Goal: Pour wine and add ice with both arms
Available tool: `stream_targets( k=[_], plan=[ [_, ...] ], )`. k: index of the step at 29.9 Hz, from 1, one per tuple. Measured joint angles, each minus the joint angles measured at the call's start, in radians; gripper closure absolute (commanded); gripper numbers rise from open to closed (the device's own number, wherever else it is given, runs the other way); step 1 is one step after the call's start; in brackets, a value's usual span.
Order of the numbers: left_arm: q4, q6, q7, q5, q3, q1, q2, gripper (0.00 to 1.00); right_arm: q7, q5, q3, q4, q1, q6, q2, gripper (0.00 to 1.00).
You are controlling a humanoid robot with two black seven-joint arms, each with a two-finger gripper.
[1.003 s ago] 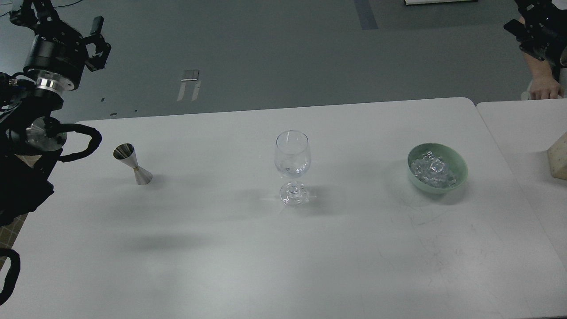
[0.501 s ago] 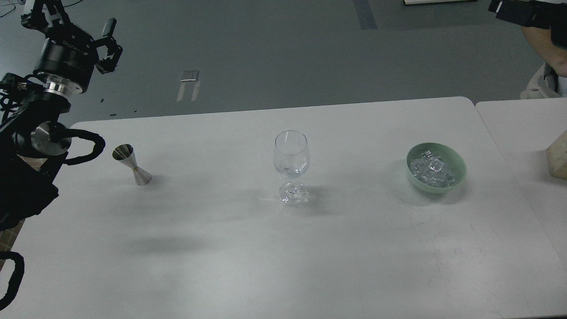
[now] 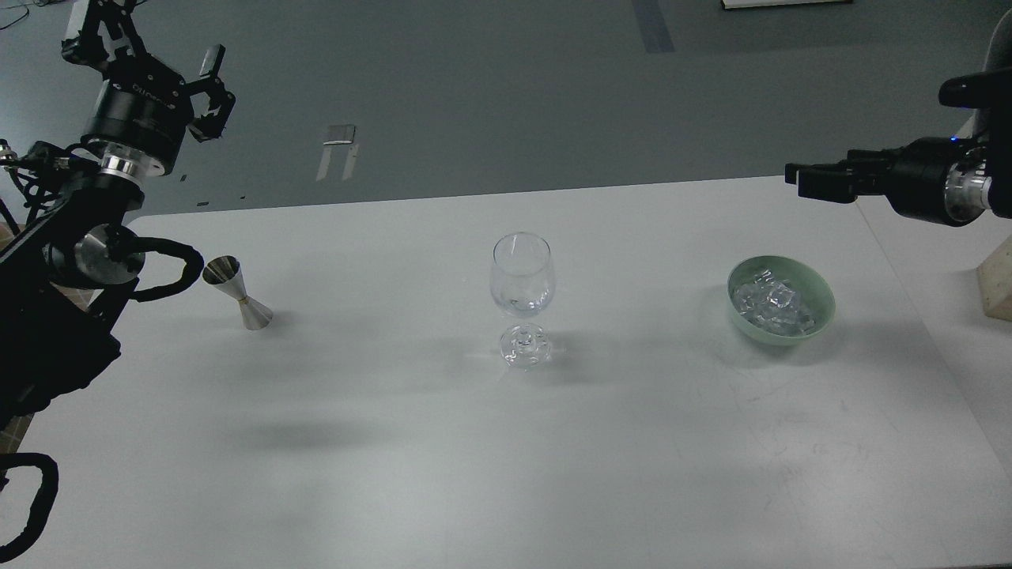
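Right pincer (image 3: pixel 794 175) newly above ice (image 3: pixel 771 307)

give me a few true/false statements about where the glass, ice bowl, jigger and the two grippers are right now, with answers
1. The wine glass stands upright between the jigger and the green bowl. True.
2. The ice is already in the wine glass. False: the cubes lie heaped in the green bowl.
3. The left gripper holds the jigger. False: it is raised and open, beyond the table's far edge, and the jigger stands alone on the table.
4. The right gripper points leftward, up beyond the bowl and apart from it. True.
5. The jigger lies tipped on its side. False: it stands on one end.
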Motion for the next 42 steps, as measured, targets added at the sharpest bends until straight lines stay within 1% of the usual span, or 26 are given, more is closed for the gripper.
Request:
stream_targets(
  k=[2,5,8,9,11,14,25,27,30,32,36,42],
  plan=[
    [0.001,0.0,0.0,0.0,0.0,0.0,0.0,0.02,-0.015,0.002,-0.005,0.023,-0.018,0.0,-0.012,0.13],
    [0.001,0.0,0.0,0.001,0.0,0.0,0.0,0.02,-0.024,0.002,-0.007,0.066,-0.053,0.0,-0.019,0.13],
    [0.001,0.002,0.0,0.001,0.0,0.0,0.0,0.02,-0.029,0.002,-0.007,0.084,-0.085,0.0,-0.018,0.18],
    [0.001,0.002,0.0,0.001,0.0,0.001,0.0,0.02,-0.03,0.002,-0.007,0.085,-0.097,-0.001,-0.015,0.21],
    [0.001,0.003,0.0,0.001,0.0,0.003,0.0,0.02,-0.032,-0.001,-0.007,0.087,-0.124,-0.001,-0.008,0.22],
    [0.001,0.003,0.0,-0.001,0.0,0.013,0.0,0.02,-0.05,-0.02,-0.006,0.088,-0.161,-0.003,0.005,0.22],
    [0.008,-0.003,0.0,-0.003,-0.003,0.029,0.002,0.02,-0.062,-0.038,-0.006,0.082,-0.176,-0.005,0.049,0.24],
    [0.008,-0.003,0.0,-0.002,-0.002,0.031,0.002,0.02,-0.074,-0.057,-0.009,0.077,-0.186,-0.005,0.057,0.25],
    [0.015,-0.003,0.0,-0.001,-0.001,0.032,0.001,0.02,-0.11,-0.077,-0.009,0.075,-0.196,-0.005,0.065,0.27],
    [0.018,-0.007,0.0,-0.001,0.0,0.032,0.002,0.02,-0.125,-0.081,-0.009,0.075,-0.198,-0.005,0.073,0.28],
    [0.02,-0.012,0.0,0.0,0.001,0.039,0.007,0.02,-0.137,-0.084,-0.009,0.067,-0.2,-0.005,0.093,0.28],
    [0.02,-0.012,0.0,-0.001,0.0,0.042,0.009,0.02,-0.142,-0.087,-0.01,0.038,-0.2,-0.003,0.12,0.28]
  ],
)
